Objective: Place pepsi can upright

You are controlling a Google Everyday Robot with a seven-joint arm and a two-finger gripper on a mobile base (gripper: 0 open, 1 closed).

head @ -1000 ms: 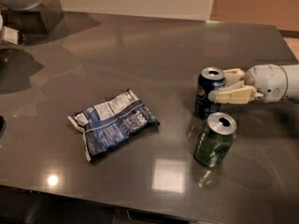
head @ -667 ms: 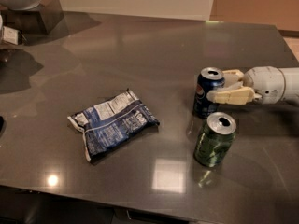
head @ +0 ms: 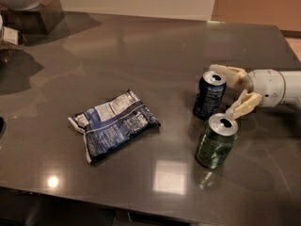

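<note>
Gripper (head: 220,92) — fingers (head: 244,105) newly apart — around pepsi can (head: 209,95)

Navy pepsi can (head: 209,95), green can (head: 215,142), cream gripper (head: 225,92) beside them

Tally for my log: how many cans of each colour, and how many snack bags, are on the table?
Dark blue cans: 1, the pepsi can, standing upright
Green cans: 1, the green can
Snack bags: 1, the snack bag
Total: 3
The gripper is at the right, its fingers open either side of the pepsi can.
</note>
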